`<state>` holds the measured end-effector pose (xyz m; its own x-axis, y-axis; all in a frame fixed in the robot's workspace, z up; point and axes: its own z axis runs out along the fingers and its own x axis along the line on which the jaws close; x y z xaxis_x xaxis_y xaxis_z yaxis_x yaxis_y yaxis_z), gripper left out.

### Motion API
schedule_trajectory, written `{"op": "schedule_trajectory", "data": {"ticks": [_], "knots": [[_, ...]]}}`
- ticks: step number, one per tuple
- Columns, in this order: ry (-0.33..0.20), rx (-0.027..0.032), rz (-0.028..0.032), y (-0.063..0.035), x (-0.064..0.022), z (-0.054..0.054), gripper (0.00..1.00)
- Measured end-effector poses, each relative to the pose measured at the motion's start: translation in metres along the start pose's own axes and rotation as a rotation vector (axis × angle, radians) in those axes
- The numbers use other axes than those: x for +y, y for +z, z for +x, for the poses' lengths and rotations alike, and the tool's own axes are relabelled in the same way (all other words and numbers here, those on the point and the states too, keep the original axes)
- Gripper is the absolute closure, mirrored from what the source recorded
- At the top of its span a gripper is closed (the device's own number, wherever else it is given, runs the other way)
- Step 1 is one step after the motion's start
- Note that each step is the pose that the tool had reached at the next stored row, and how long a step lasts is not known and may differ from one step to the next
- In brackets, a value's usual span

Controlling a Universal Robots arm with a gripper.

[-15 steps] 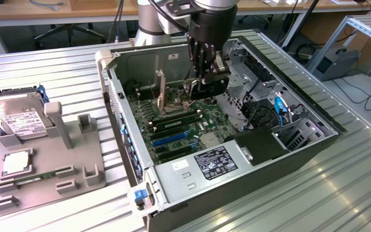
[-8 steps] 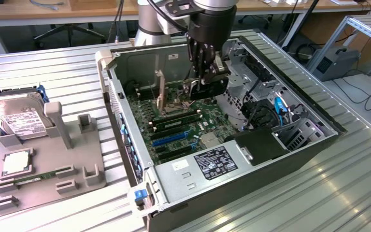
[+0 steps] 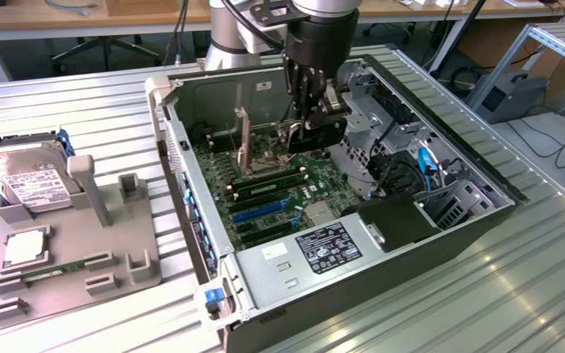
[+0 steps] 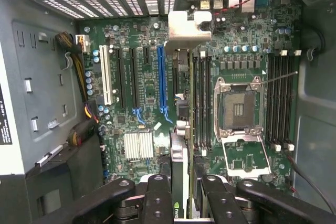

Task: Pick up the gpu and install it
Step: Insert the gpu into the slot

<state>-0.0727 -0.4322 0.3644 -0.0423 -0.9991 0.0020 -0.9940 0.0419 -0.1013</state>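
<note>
Gripping the gpu (image 4: 180, 129) edge-on between narrowed fingers (image 4: 157, 192), gripper (image 3: 307, 110) inside the computer case (image 3: 459, 228), card's long axis running along the blue slot (image 4: 161, 77) just beside it.

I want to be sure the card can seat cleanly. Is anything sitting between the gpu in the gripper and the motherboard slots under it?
Nothing visible blocks it. The gripper holds the gpu edge-down over the motherboard; the blue slot and its neighbours look empty, with cables off to the side.
</note>
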Motion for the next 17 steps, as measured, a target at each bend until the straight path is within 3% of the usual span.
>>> {"op": "schedule_trajectory", "data": {"ticks": [2, 4, 17], "knots": [[0.000, 0.0001, 0.0000, 0.0001, 0.0003, 0.0001, 0.73], [0.000, 0.0032, 0.0002, 0.0014, 0.0059, 0.0017, 0.73], [0.000, 0.0049, 0.0002, 0.0018, 0.0094, 0.0031, 0.73]]}}
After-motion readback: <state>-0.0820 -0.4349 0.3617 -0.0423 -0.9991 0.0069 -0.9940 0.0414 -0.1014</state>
